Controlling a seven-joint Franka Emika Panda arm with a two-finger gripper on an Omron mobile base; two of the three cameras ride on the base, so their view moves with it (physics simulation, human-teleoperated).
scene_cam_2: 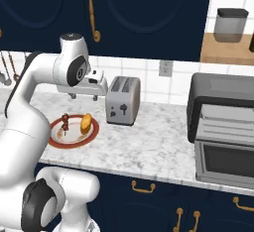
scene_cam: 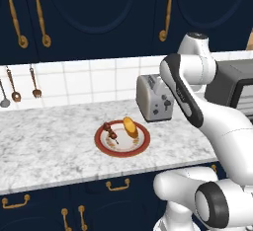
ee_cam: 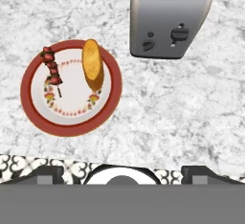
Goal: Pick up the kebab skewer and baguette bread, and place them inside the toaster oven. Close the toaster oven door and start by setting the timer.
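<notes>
Toaster oven (scene_cam_2: 223, 127) at counter's right end, door (scene_cam_2: 225, 160) dropped open. Silver toaster (scene_cam_2: 123, 100) mid-counter. Red-rimmed plate (ee_cam: 36, 117) left of it carries baguette bread (ee_cam: 93, 64) and kebab skewer (ee_cam: 51, 68), side by side, apart. Step: first pick. Judgement: descend straight over one item, fingers straddling its narrow width, avoiding its neighbour. Gripper (scene_cam_2: 85, 96) high up, short of plate, jaws wide, holding nothing.

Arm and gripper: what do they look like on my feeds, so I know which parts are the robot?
The arm is glossy white, built of rounded tube segments with dark grey-black bands and caps at the joints. The gripper hangs from a white boxy hand with two small dark fingers. No cables or markings show.
</notes>
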